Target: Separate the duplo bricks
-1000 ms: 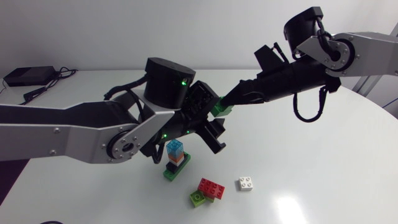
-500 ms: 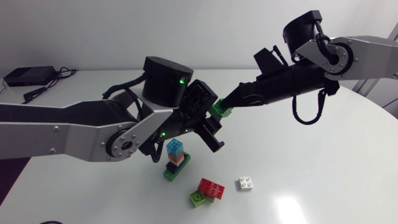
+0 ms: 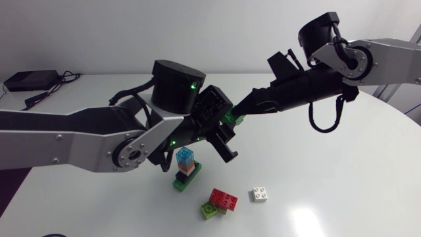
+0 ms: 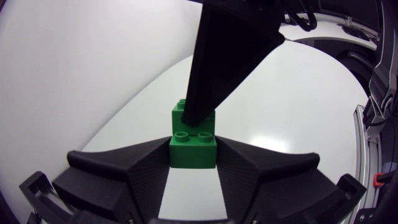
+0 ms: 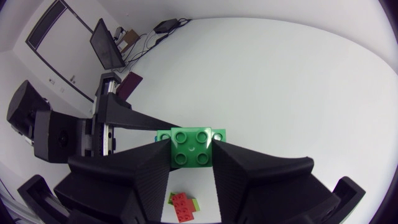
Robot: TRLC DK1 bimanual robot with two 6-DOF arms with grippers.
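Counter lies below. Left pincer grips a green brick; right pincer grips a second green brick touching it.

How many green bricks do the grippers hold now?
2. One green brick is between the fingers of the left gripper; a second green brick is between those of the right gripper. Another could be hidden.

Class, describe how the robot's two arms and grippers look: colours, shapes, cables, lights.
Both arms have silver-grey links and bulky black joints. The left arm shows small green lights; the right arm carries a looping black cable. The left gripper and right gripper are matte black, with two broad wedge-shaped fingers.
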